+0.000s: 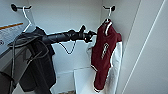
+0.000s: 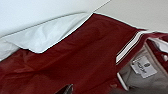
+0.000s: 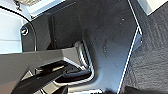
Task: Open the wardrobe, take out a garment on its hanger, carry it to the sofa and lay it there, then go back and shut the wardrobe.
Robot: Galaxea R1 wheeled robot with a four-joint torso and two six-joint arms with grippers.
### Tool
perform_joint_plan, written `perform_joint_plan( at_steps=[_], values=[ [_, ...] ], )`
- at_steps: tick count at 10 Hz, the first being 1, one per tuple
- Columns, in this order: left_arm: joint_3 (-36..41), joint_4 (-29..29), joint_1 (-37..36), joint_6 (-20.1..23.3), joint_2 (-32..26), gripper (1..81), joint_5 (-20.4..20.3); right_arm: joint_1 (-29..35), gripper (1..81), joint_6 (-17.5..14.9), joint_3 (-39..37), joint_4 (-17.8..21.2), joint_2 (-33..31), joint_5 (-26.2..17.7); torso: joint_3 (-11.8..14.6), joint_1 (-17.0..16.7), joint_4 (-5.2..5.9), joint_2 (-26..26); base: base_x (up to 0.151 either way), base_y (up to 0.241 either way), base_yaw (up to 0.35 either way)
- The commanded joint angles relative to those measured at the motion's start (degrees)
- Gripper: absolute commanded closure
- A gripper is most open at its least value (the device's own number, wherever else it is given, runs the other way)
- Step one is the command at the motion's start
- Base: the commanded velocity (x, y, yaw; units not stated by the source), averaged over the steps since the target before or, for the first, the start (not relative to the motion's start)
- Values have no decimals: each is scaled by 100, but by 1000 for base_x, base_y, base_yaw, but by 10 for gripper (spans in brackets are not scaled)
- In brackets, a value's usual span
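garment (image 1: pixel 103 53) right of t-shirt (image 1: pixel 41 65)

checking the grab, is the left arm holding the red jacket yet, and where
Not yet. The left gripper is right at the shoulder of the jacket hanging on its hanger, but its fingers are still open.
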Motion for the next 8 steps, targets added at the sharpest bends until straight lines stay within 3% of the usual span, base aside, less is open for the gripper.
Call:
perform_joint_plan(
  at_steps=[1,4,8],
  values=[
    [-297,-113,-1443,-448,163,10,-489,192,10,27,22,13,11,-312,0,-2,0,0,0,0,0],
    [-447,-473,-1715,-457,260,10,-647,192,10,36,22,13,28,-312,0,0,0,0,0,0,0],
    [-614,-359,-1786,-449,454,10,-981,156,10,44,22,13,19,-294,0,0,0,0,0,0,0]
  ],
)
